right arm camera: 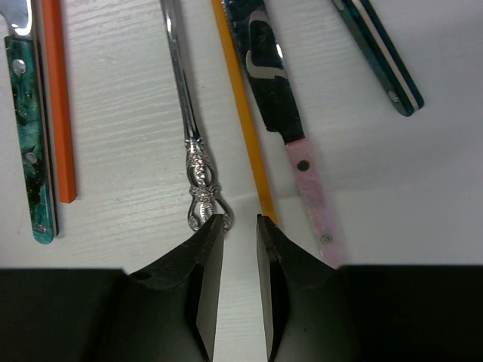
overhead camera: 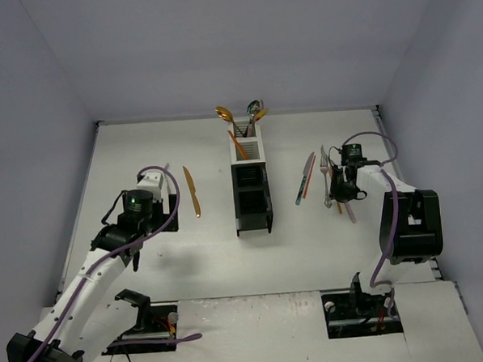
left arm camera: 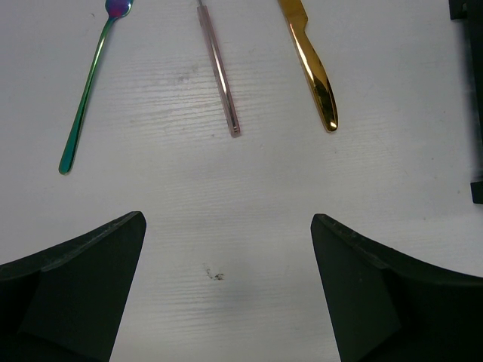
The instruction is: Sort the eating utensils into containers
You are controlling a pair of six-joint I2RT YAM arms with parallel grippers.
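Observation:
The containers (overhead camera: 251, 189) stand mid-table in a row, two white bins at the back holding several utensils, two black bins in front. My left gripper (left arm camera: 226, 290) is open and empty above bare table; ahead of it lie a teal spoon (left arm camera: 85, 102), a pink handle (left arm camera: 219, 72) and a gold knife (left arm camera: 311, 66). My right gripper (right arm camera: 240, 226) has its jaws a narrow gap apart with nothing between them. Its tips sit at the ends of a silver fork (right arm camera: 199, 177) and an orange handle (right arm camera: 245, 121). A pink-handled knife (right arm camera: 309, 185) lies just to the right.
By the right gripper also lie a green-handled knife (right arm camera: 30, 158), an orange stick (right arm camera: 57, 98) and a dark striped handle (right arm camera: 381, 53). The gold knife (overhead camera: 192, 192) lies between the left gripper (overhead camera: 159, 192) and the bins. White walls enclose the table.

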